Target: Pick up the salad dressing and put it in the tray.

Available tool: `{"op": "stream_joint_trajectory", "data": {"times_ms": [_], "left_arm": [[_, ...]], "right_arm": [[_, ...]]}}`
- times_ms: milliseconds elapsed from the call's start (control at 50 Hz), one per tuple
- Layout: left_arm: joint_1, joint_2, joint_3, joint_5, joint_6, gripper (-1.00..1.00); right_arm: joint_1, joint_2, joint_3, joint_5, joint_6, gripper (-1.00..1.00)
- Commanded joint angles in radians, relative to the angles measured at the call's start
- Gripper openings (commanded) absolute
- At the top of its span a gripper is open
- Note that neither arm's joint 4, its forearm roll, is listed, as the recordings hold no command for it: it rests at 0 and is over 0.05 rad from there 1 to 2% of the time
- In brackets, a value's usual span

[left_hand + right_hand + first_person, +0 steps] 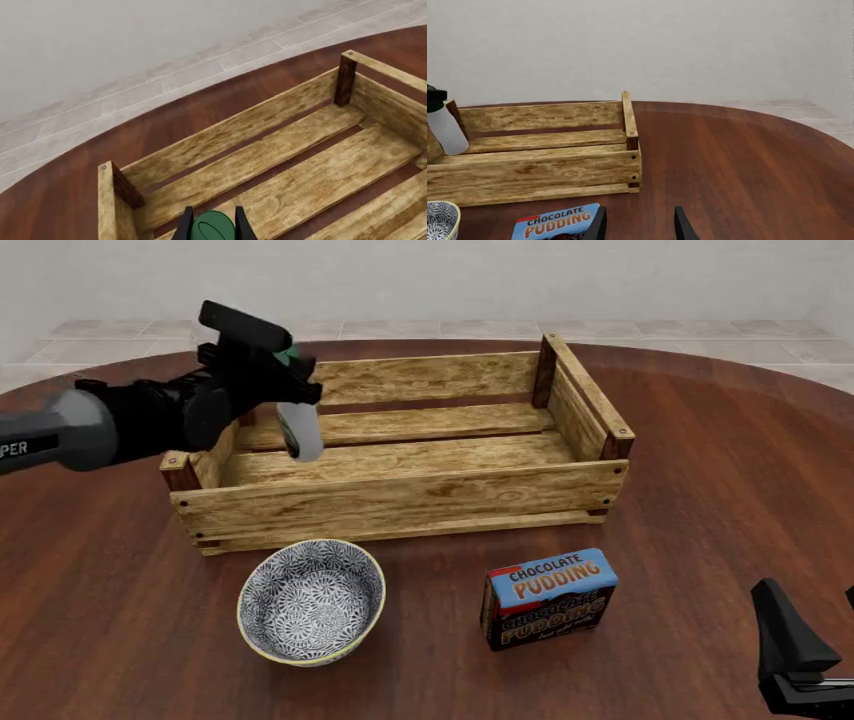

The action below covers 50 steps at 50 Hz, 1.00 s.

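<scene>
Left wrist view: my left jaws point(213, 231) are clenched on the dark green cap of the slim whitish salad dressing bottle point(213, 229). One black finger sits on each side of the cap, gap no wider than the cap itself. Below lies the large light-wood slatted crate with darker corner posts, the tray point(220, 135), with its floor slats aslant to the jaws. I judge I'm holding by the cap so the body hangs free and goes in base first.

Front view: the left jaws point(276, 372) hang over the tray's point(400, 502) left end, the bottle point(299, 430) dangling below them, tilted slightly. Whether its base touches the floor slats I cannot tell; it looks just clear. So the bottle is over the tray and release is not yet done. A round blue-patterned bowl point(311, 602) and a blue-and-black chocolate pudding box point(550, 598) sit on the dark wood bench point(694, 440) in front of the tray, apart from it. My right jaws point(814, 660) are parked low at the near right corner, well away.

Right wrist view: the right jaws point(639, 224) are released, fingers spread, gripping nothing, with bare bench between them. The pudding box point(558, 223) is just beside one finger; contact I cannot tell. The bottle point(443, 127) shows at the tray's point(540, 176) far end, cap up.
</scene>
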Motion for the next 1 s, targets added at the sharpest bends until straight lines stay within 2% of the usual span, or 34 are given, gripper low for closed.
{"op": "stream_joint_trajectory", "data": {"times_ms": [20,1000], "left_arm": [[0.005,0.047,-0.014,-0.014,-0.001,-1.00],[0.030,0.188,-0.035,-0.060,-0.033,-1.00]], "right_arm": [[0.000,-0.001,-0.003,0.004,0.002,1.00],[-0.009,-0.002,0.002,0.001,0.008,1.00]]}}
